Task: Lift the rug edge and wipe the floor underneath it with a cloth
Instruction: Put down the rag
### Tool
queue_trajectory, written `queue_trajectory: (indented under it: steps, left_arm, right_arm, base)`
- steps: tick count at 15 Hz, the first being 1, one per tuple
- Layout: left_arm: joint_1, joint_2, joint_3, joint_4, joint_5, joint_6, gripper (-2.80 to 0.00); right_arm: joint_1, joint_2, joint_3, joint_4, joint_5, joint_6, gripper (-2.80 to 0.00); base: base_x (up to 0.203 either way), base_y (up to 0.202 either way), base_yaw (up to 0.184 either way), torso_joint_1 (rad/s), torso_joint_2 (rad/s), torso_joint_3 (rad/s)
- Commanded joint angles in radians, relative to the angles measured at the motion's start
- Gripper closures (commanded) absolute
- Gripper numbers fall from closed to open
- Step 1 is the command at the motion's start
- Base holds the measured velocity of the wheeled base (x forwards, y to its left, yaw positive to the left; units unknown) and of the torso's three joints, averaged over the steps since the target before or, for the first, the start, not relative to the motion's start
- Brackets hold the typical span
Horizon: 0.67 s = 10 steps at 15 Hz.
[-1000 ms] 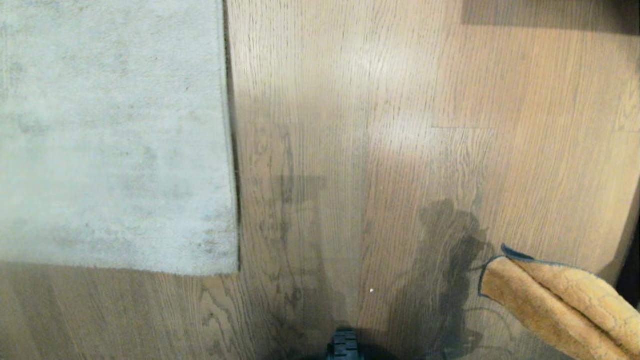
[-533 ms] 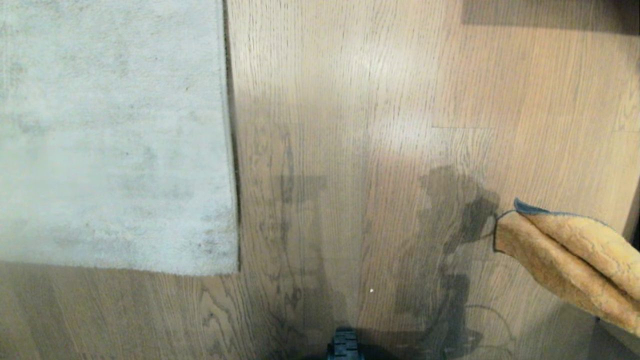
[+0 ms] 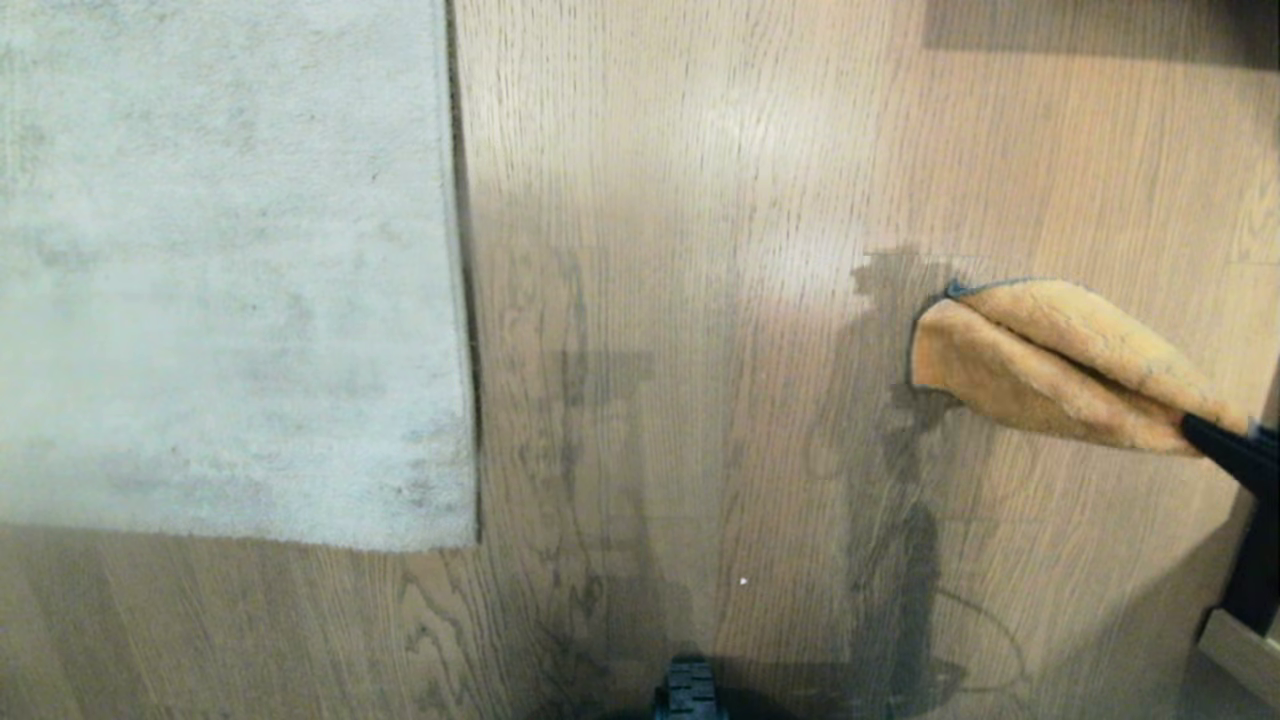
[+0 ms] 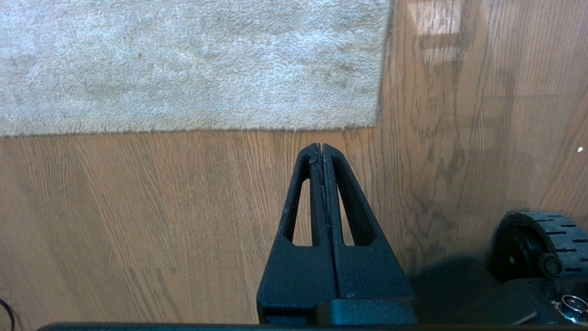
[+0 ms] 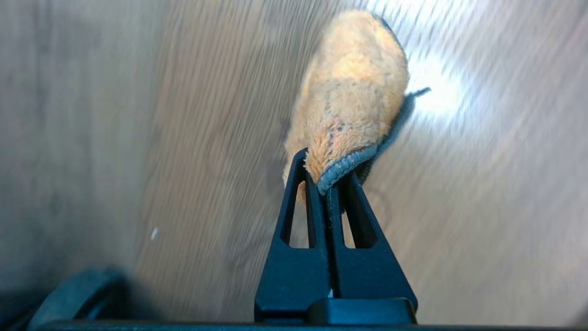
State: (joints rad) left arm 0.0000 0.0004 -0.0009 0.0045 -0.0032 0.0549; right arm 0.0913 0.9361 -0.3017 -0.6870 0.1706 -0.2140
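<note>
Farthest left in the head view, the rug edge [image 3: 462,300] is seen lying flat on the floor [image 3: 650,200], so the lifting is judged not yet begun and nothing beneath the rug has been wiped. In the left wrist view, the left tool [image 4: 322,148] is found pressed fully together with nothing between its tips, poised above bare planks; the rug's corner lies just ahead of it, apart from the tips. Toward the right, the cloth [image 3: 1040,365] is held off the floor by the right tool [image 5: 328,186], whose tips are clamped on the cloth's dark-trimmed hem. The cloth extends from that tool toward the rug, yet it is kept well apart from the rug edge, with open planks between them. The cloth is shown as a fluffy mustard-orange fold, bunched into a soft roll, edged with a thin dark-grey trim. The rug is seen as pale grey, mottled and short-piled, with a straight edge casting a thin dark line on the wood. Both the lift and the wipe are judged still to be done.
</note>
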Motion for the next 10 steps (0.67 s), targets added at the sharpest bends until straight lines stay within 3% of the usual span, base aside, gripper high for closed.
queue_trajectory:
  steps: [1,10]
  left_arm:
    - [0.0,0.0,-0.001,0.0,0.0,0.0,0.0]
    - [0.0,0.0,-0.001,0.0,0.0,0.0,0.0]
  right_arm:
    - [-0.003,0.176,-0.022,-0.107,-0.001,-0.001,0.0]
    - [-0.213,0.593,-0.332,-0.367,0.002,0.005,0.0]
  base:
    - [0.0,0.0,0.0,0.0,0.0,0.0]
    - [0.0,0.0,0.0,0.0,0.0,0.0]
